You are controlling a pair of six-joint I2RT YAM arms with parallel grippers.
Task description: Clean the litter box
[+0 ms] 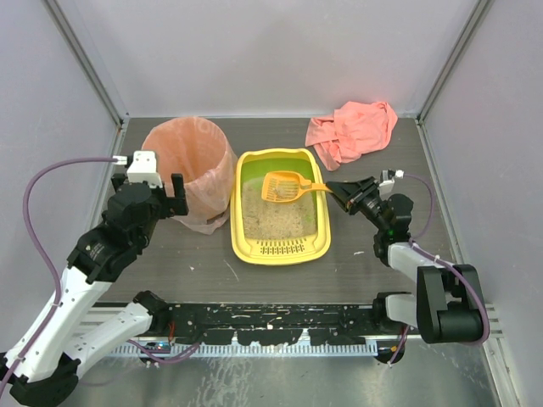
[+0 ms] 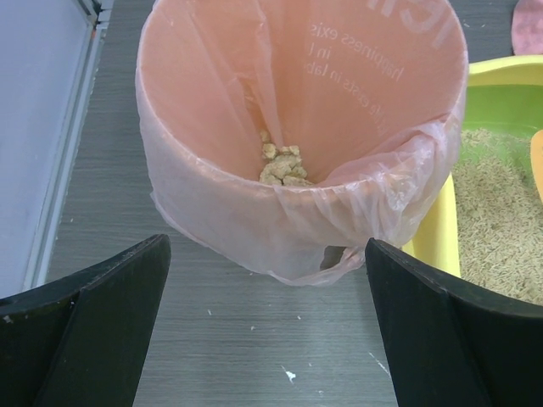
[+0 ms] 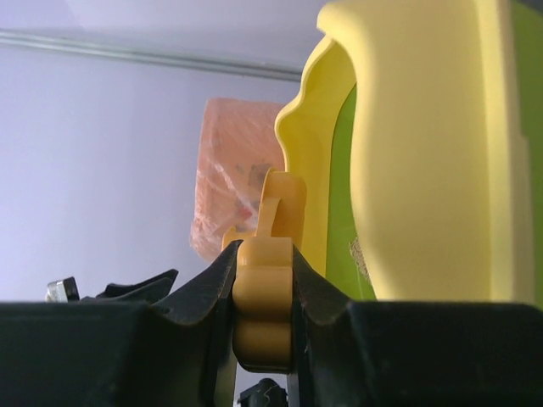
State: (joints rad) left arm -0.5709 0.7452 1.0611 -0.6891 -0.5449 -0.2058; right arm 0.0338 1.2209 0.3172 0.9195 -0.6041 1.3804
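The yellow litter box (image 1: 280, 251) with green inner walls and sandy litter lies mid-table, its slotted grate at the near end. Its rim shows in the right wrist view (image 3: 424, 153) and left wrist view (image 2: 437, 233). My right gripper (image 1: 338, 190) is shut on the handle of the orange slotted scoop (image 1: 284, 186), which hangs over the far part of the litter. The handle sits between the fingers in the right wrist view (image 3: 265, 297). My left gripper (image 1: 174, 197) is open and empty, just in front of the pink-bagged bin (image 1: 188, 170).
The bin (image 2: 297, 127) holds a few litter clumps (image 2: 280, 165) at its bottom. A pink cloth (image 1: 352, 129) lies crumpled at the far right. Grey walls enclose the table on three sides.
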